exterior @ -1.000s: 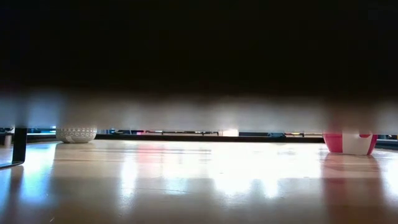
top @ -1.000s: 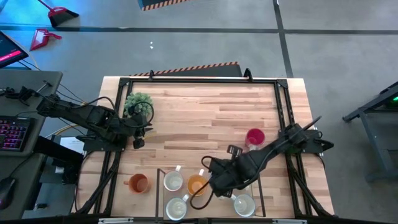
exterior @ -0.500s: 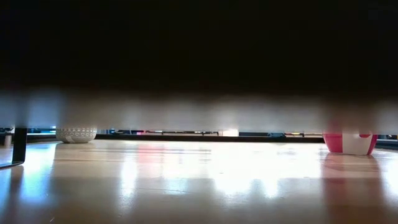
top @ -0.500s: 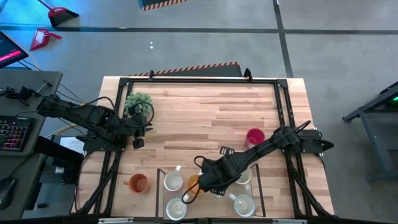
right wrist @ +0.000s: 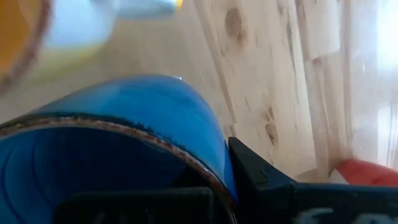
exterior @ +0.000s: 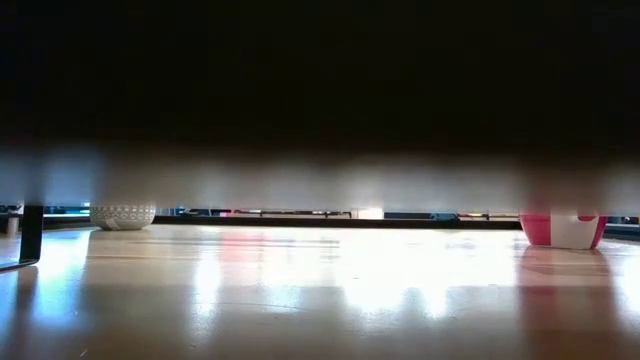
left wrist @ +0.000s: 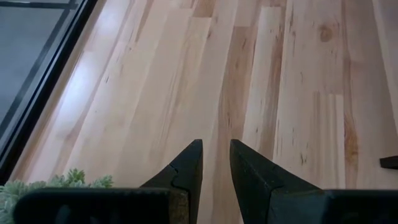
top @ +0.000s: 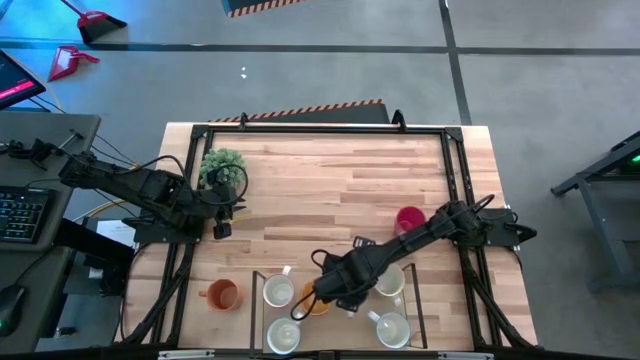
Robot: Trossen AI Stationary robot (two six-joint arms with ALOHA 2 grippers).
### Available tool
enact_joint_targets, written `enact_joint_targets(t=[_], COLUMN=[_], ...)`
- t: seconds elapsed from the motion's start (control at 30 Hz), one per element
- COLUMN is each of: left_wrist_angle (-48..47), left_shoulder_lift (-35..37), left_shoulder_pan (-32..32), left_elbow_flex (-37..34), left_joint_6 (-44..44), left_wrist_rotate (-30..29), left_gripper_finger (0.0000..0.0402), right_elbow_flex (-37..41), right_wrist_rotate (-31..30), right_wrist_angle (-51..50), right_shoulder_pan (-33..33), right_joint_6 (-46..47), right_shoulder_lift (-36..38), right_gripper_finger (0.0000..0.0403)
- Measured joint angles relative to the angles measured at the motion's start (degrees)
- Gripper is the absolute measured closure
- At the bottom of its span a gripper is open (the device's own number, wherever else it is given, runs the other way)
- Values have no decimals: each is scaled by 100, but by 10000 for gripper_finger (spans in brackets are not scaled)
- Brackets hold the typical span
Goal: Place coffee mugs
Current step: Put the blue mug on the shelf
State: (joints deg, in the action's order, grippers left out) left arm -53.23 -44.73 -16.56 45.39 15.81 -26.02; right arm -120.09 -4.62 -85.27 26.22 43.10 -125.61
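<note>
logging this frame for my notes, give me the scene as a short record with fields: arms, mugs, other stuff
right gripper: low over the mug cluster at the table's near edge, shut on the blue round ceramic mug, fingers at its rim
left gripper: waiting at the table's left side beside the plant, fingers slightly apart, holding nothing
red round ceramic mug: alone, right of centre
orange round ceramic mug: left end of the cluster
white round ceramic mugs: in the cluster
bushy green potted plant: far left
light wooden table: middle bare
</note>
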Motion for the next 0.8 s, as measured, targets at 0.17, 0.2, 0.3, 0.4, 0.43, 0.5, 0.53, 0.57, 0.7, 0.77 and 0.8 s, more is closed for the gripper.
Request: enact_joint_targets(t=[0.17, 0.2, 0.3, 0.4, 0.43, 0.5, 0.53, 0.57, 0.7, 0.77, 0.8], left_wrist_angle=[0, 0, 0, -1, -2, 0, -2, -2, 0, -2, 0], left_shoulder_lift=[2, 0, 2, 2, 1, 2, 1, 0, 1, 0, 0], left_shoulder_pan=[0, 0, 0, 0, 0, 0, 0, 0, 0, 0, 0], left_elbow_flex=[0, 2, 0, 1, 2, 2, 0, 0, 2, 2, 1], left_joint_6=[4, 4, 8, 46, 50, 50, 52, 52, 52, 53, 53], left_wrist_rotate=[28, 28, 33, 40, 44, 44, 46, 44, 44, 44, 43], left_gripper_finger=[330, 330, 330, 330, 330, 330, 330, 330, 330, 330, 330], right_elbow_flex=[138, 138, 142, 142, 142, 142, 142, 142, 142, 142, 142], right_wrist_rotate=[119, 101, 18, -33, -37, -31, -33, -30, 6, 89, 109], right_wrist_angle=[140, 159, 161, 178, 174, 176, 175, 174, 181, 205, 228], right_shoulder_pan=[4, 2, 2, 0, 0, 0, 0, 0, 0, 0, 0], right_joint_6=[-80, -97, -136, -149, -147, -147, -144, -141, -154, -187, -202], right_shoulder_lift=[0, 3, 3, 3, 3, 3, 3, 3, 3, 3, 3], right_gripper_finger=[403, 403, 403, 403, 403, 403, 403, 403, 403, 403, 403])
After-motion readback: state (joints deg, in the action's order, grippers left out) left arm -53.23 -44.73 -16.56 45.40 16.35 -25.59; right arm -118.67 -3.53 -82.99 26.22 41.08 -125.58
